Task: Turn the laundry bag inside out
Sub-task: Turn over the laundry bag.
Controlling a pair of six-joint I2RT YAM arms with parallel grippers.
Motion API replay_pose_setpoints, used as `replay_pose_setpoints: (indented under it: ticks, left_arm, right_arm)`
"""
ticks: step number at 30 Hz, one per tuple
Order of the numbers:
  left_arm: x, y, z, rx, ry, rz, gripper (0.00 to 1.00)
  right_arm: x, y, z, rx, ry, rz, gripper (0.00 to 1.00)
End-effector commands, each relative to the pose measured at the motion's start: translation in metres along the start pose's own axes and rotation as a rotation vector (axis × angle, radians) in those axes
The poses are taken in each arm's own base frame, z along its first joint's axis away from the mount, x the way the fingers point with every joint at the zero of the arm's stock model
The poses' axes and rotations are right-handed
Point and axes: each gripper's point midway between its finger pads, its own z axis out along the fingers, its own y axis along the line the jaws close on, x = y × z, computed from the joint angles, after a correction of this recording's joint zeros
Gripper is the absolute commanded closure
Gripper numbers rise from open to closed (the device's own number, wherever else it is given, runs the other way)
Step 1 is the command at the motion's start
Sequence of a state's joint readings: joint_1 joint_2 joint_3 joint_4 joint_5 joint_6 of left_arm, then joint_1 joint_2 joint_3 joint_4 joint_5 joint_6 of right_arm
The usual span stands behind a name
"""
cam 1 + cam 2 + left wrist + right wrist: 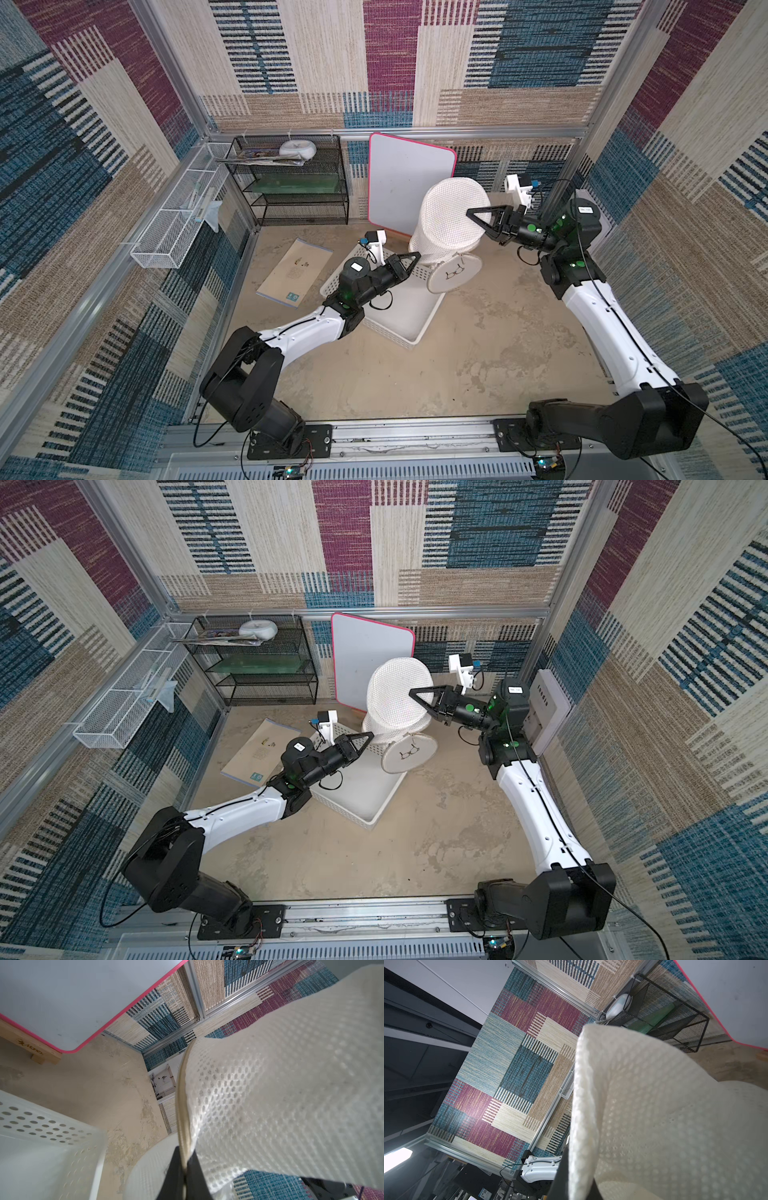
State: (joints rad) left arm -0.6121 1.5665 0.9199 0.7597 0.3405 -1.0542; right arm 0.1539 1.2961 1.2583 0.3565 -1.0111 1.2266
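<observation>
Quick head count: two robot arms, the left arm point(303, 330) and the right arm point(615, 332). Two grippers to go with them, the left gripper point(417, 254) and the right gripper point(468, 212). Two cameras too, the left wrist camera point(376, 241) and the right wrist camera point(517, 187). One laundry bag point(449, 216), just the one, with one round panel point(455, 272) and one spectacles mark on it. One plastic basket point(415, 309). One whiteboard point(403, 183). One black wire rack point(305, 218), and one white dish point(297, 148) on top of it. One white wire tray point(174, 232). And one booklet point(295, 272) on the bench point(478, 353).
</observation>
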Motion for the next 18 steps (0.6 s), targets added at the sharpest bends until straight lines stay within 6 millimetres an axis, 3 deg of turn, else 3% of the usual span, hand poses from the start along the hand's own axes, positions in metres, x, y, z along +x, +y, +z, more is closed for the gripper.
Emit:
replay_pose_setpoints:
  ticks: [1,5,8,12,18]
  left_arm:
    - [0.020,0.001,0.016,0.010,0.086,-0.046,1.00]
    - [0.050,0.006,0.041,0.022,0.173,-0.110,1.00]
    - [0.060,0.003,0.053,0.039,0.199,-0.116,1.00]
    - [0.047,-0.006,0.051,0.051,0.148,-0.056,1.00]
    - [0.013,-0.030,0.016,0.008,0.005,0.181,0.98]
  right_arm:
    - [0.010,0.025,0.008,-0.096,0.049,-0.082,1.00]
    - [0.022,0.034,0.018,-0.133,0.090,-0.109,1.00]
    - [0.026,0.035,0.022,-0.142,0.102,-0.116,1.00]
    - [0.027,0.025,0.024,-0.112,0.099,-0.112,1.00]
    - [0.014,0.008,0.018,-0.019,0.048,-0.123,1.00]
